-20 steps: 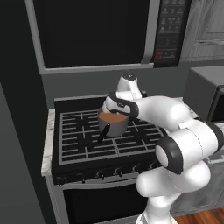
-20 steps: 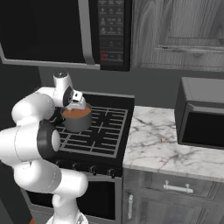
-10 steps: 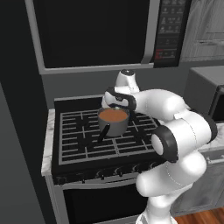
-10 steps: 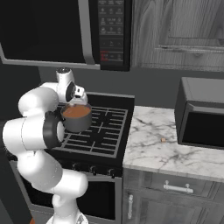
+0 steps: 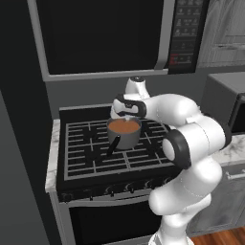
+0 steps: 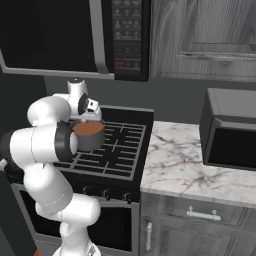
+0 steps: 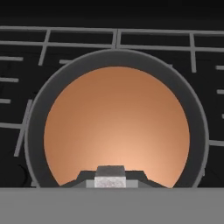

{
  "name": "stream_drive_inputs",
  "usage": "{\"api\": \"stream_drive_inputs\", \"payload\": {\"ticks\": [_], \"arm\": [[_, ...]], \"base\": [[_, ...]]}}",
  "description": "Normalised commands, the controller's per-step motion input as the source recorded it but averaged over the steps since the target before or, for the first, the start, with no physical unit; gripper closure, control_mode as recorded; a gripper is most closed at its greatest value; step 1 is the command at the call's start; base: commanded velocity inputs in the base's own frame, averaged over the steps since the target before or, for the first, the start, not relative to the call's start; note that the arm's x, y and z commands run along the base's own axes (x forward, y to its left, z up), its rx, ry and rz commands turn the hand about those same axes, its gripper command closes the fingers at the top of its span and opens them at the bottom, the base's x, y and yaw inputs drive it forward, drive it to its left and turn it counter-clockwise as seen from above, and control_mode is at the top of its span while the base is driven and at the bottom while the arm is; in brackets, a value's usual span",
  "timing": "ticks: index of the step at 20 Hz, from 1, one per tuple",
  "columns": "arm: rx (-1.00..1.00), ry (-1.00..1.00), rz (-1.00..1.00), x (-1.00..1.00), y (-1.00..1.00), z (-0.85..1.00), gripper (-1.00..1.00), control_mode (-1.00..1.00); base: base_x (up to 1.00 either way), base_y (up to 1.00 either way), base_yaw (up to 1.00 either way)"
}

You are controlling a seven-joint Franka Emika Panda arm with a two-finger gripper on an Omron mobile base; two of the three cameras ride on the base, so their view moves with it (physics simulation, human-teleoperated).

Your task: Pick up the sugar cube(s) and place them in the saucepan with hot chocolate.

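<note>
**Kid:** While your tool hangs there, what is it doing?

**Me:** My tool is squeezed almost shut on a small pale block. In the hand view the block sits right between my two dark tips. I think it is the sugar cube.

**Kid:** Where is the pot?

**Me:** The saucepan is right under my tool. It stands on the black grates of the stove, near the middle. Its thin black handle points to the front of the stove.

**Kid:** Is the drink in it?

**Me:** Yes. The hot chocolate is a smooth orange-brown round inside the grey rim. I see no cube floating in it.

**Kid:** So are you done?

**Me:** Not yet. The picking up looks done, and my tool is over the pot. What is left, I think, is to let go so the cube drops in.

**Kid:** Any more cubes?

**Me:** There is a tiny speck on the marble table beside the stove. It is too small for me to tell what it is.
</note>
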Motion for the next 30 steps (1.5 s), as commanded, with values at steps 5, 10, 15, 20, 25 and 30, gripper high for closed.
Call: {"api": "stream_drive_inputs", "payload": {"ticks": [5, 10, 15, 20, 25, 30], "arm": [[0.00, 0.00, 0.00, 0.03, 0.00, -0.10, 1.00, -1.00], [0.00, 0.00, 0.00, 0.07, 0.00, -0.11, 1.00, -1.00], [0.00, 0.01, 0.00, 0.05, 0.00, -0.08, 1.00, -1.00], [0.00, 0.02, 0.00, 0.02, 0.00, -0.04, 1.00, -1.00], [0.00, 0.00, 0.00, 0.00, 0.00, 0.00, -1.00, -1.00], [0.00, 0.00, 0.00, 0.00, 0.00, 0.00, -1.00, -1.00]], "base": [[0.00, 0.00, 0.00], [0.00, 0.00, 0.00], [0.00, 0.00, 0.00], [0.00, 0.00, 0.00], [0.00, 0.00, 0.00], [0.00, 0.00, 0.00]]}}
